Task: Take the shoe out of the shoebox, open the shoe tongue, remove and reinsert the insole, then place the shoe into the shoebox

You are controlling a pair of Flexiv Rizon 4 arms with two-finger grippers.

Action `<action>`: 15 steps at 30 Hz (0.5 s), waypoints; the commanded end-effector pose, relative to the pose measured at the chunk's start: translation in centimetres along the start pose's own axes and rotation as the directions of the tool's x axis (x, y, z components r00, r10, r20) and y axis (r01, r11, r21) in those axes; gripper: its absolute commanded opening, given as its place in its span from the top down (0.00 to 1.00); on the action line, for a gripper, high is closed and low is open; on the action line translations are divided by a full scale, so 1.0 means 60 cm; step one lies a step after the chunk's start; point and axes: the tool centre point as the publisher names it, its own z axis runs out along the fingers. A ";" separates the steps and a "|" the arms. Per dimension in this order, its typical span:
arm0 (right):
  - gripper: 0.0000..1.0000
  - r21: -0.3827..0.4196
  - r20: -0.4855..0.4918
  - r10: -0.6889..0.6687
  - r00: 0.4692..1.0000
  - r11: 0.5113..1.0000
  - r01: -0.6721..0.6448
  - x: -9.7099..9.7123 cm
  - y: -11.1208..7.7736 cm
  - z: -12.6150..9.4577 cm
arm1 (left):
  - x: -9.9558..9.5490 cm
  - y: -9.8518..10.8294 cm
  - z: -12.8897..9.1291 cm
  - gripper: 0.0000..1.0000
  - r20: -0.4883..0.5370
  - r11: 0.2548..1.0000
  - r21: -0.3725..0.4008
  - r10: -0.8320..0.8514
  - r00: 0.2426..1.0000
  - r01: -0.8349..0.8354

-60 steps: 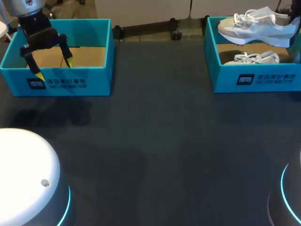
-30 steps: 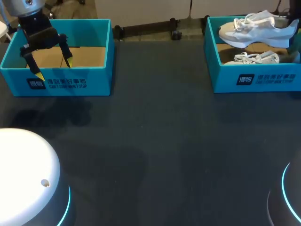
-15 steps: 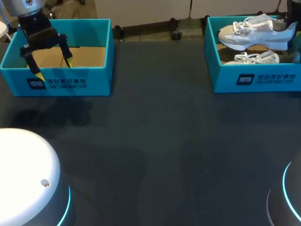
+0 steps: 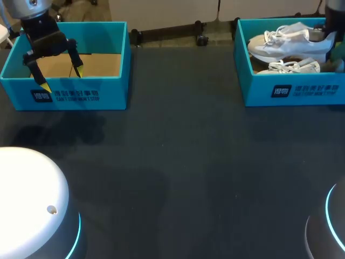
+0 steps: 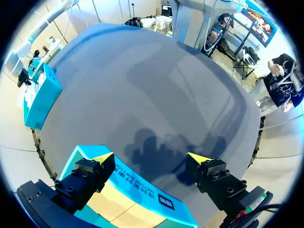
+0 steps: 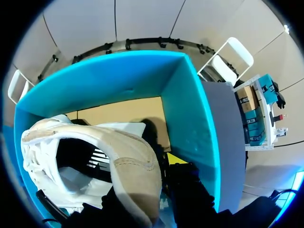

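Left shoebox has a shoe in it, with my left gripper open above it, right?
No: the left shoebox is empty; the head view shows only its bare cardboard floor. The left gripper is open above it, as you say.

Robot-handling test bench, probably part of a robotics lab. A dark-matted table carries staged props: a teal shoebox at the table's far left corner, and a second shoebox at its far right containing a pale shoe. A left arm joint and right arm joint, ringed with cyan light, hang above the table's near side.
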 end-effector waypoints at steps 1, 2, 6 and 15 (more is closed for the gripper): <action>1.00 0.010 0.000 0.001 1.000 1.000 -0.001 0.004 0.014 0.017 | 0.000 0.000 -0.001 0.00 -0.003 1.000 -0.002 0.000 1.000 0.000; 1.00 0.010 0.000 0.001 1.000 1.000 -0.001 0.004 0.014 0.017 | 0.000 0.000 -0.001 0.00 -0.003 1.000 -0.002 0.000 1.000 0.000; 1.00 0.012 -0.011 -0.003 1.000 1.000 0.003 0.003 0.014 0.029 | 0.000 0.000 -0.001 0.00 -0.003 1.000 -0.002 0.000 1.000 0.000; 1.00 0.026 -0.024 -0.006 1.000 1.000 0.006 0.003 0.014 0.049 | 0.000 0.000 -0.001 0.00 -0.003 1.000 -0.002 0.000 1.000 0.000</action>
